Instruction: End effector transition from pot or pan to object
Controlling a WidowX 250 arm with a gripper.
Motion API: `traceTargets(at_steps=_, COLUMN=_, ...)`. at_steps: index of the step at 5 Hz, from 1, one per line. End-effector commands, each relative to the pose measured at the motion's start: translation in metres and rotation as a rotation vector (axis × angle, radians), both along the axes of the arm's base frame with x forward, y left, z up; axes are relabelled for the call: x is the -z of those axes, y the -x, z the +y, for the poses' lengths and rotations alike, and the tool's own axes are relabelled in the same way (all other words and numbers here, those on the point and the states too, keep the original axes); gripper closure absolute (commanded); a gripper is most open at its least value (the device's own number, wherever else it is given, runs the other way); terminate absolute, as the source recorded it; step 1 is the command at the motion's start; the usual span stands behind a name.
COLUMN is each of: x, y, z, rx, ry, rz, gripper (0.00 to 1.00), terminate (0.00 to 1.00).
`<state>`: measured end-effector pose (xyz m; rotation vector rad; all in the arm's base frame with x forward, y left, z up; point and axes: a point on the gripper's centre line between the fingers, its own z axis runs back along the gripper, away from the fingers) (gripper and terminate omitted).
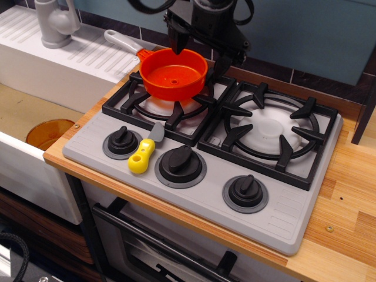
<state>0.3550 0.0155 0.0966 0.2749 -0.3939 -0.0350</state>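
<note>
Observation.image shows the yellow-handled utensil (144,154) lying flat on the grey front panel of the toy stove (282,217), between the left knob (121,141) and the middle knob (180,163). Its short grey blade points up toward the left burner grate (126,103) and nearly touches the grate's front edge. Both knobs sit close on either side of the handle, so the room around it is narrow; above it the space is free.

The orange saucepan (174,73) rests upright on the left grate, with its grey-white handle (122,42) reaching back-left toward the white drainboard (70,64).

My end effector (202,50) hangs at the far side of the saucepan, above and behind its rim. One pointed finger (178,38) comes down just at the back rim, the other to the right of the pan, so my fingers stand spread and pinch nothing. The utensil lies well apart from me, forward and to the left, with the whole saucepan between us.

The right grate (271,129) is bare, and the wooden table (346,200) runs wide to the right. An orange tub (49,133) sits down in the sink on the left.
</note>
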Motion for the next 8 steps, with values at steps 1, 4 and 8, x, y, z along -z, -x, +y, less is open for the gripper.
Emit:
traceTargets(at_steps=1, x=-0.021, y=0.043, z=0.058, rx=0.136, ry=-0.027, rz=-0.086, gripper=0.0, terminate=0.0)
traceTargets(at_steps=4, x=0.01, y=0.08, z=0.06, rx=0.079, ry=-0.041, rz=-0.145, gripper=0.0, terminate=0.0)
traceTargets(at_steps=8, x=0.017, y=0.108, z=0.035, rx=-0.044, ry=-0.061, rz=-0.128, gripper=0.0, terminate=0.0)
